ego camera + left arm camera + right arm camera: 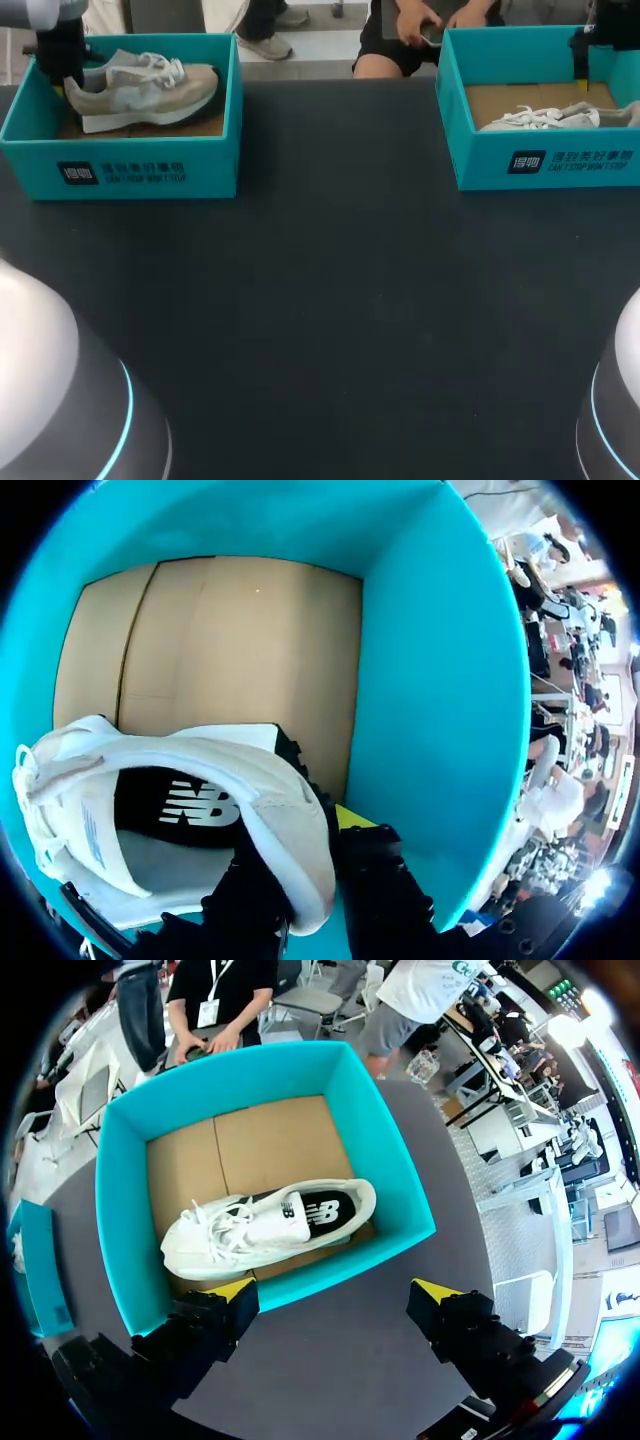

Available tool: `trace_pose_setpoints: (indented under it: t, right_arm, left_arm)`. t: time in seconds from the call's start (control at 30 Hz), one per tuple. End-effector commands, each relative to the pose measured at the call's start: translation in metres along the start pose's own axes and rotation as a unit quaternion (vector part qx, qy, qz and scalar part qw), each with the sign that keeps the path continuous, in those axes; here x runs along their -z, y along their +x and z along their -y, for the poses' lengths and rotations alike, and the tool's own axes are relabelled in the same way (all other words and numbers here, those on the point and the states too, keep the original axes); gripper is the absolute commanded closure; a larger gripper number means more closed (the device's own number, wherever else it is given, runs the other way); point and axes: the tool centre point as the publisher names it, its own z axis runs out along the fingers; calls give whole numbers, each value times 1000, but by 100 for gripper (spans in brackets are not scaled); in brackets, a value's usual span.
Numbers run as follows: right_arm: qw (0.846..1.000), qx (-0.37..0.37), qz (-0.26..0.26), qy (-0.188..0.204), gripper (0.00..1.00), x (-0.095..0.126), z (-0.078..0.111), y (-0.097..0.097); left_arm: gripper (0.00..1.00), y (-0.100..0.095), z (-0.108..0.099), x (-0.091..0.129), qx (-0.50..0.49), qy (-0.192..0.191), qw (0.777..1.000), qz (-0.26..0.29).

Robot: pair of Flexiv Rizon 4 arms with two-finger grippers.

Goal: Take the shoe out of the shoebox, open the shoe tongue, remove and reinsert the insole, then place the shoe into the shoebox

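Teal card walls close in both shoes, which is why your tools come at them from above. Your left tool (305,865) is clenched on the heel collar of the left shoe (145,88), with one finger down inside the opening and the other against the outside of the heel. That rim looks like the firmest thing to lift by, and holding it leaves the tongue and laces free for the later steps. The dark insole (190,805) shows just ahead of the inner finger. The shoe hangs clear of the floor in the left shoebox (120,170), heel close to the side wall, so I judge the lift out has begun but is not yet finished.

Your right tool (333,1295) hangs released, fingers spread wide, above the near wall of the right shoebox (390,1190) and touches nothing. The right shoe (265,1225) stands on its sole on the cardboard floor. Its collar faces up, so it can be reached from above. The dark desk (330,300) between the boxes gives you room to set a shoe down.
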Motion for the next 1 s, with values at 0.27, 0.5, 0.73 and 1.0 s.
trace_pose_setpoints:
  t: [0.27, 0.5, 0.73, 1.0]
  right_arm:
    - [1000, 0, -1, -1, 0, 0, 1, -1]
    - [1000, 0, -1, -1, 0, 0, 1, -1]
    - [1000, 0, -1, -1, 0, 0, 1, -1]
    - [1000, 0, -1, -1, 0, 0, 1, -1]
  left_arm:
    - [100, 41, 28, 103, -22, 6, 1000, 12]
    - [100, 69, 39, 153, -36, -38, 999, 11]
    - [100, 90, 45, 192, -33, -98, 994, 27]
    - [100, 90, 45, 192, -33, -98, 994, 27]
